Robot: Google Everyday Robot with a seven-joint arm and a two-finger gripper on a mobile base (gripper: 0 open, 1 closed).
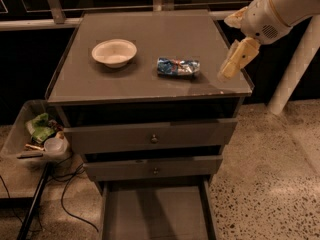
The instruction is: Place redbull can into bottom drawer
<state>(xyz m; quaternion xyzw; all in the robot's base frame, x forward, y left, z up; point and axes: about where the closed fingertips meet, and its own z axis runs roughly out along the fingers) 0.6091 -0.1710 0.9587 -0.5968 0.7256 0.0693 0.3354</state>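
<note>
On the tabletop [150, 26] the white bowl [114, 52] sits empty. Below it, the bottom drawer [155, 214] stands pulled out with nothing in it. The redbull can [178, 67] lies on its side, long axis left-right. The gripper [227, 71] hovers near its right end, holding nothing (open or closed, I cannot tell).

Bottom drawer [155, 215] and arm [286, 8] cropped; gripper [235, 61] at cabinet's [150, 89] right edge.

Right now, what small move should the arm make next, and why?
Probably shift the gripper left in view toward the redbull can: it lies on its side on the cabinet top, untouched, the gripper hovers over the right edge, and the bottom drawer is already open.
</note>
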